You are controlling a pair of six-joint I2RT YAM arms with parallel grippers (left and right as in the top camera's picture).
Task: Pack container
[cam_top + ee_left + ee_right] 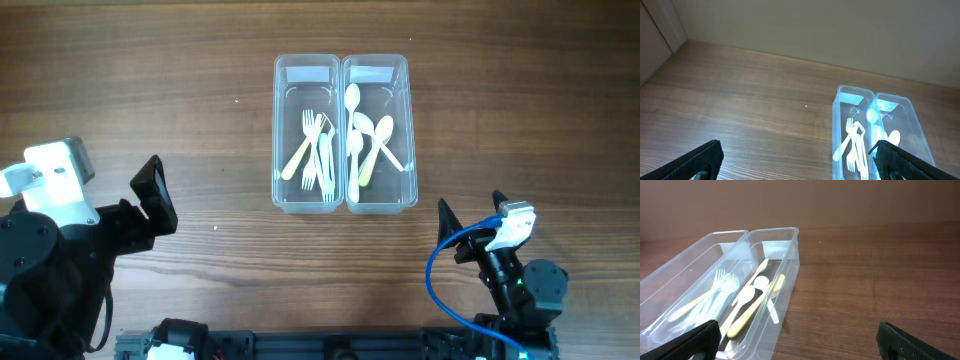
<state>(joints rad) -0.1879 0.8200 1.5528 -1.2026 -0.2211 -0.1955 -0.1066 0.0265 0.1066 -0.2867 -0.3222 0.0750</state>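
The clear twin container (343,70) stands at the middle back of the table. Its left bin holds several pale forks (318,150); its right bin holds several pale spoons (367,135). It also shows in the left wrist view (840,95) and the right wrist view (792,255). My left gripper (150,195) is open and empty at the left front, well away from the container; its fingers frame the left wrist view (797,162). My right gripper (470,225) is open and empty at the right front, its fingers at the edges of the right wrist view (800,340).
The wooden table (150,90) carries nothing else. A blue cable (435,275) loops beside the right arm. A pale wall (815,25) stands behind the table's far edge.
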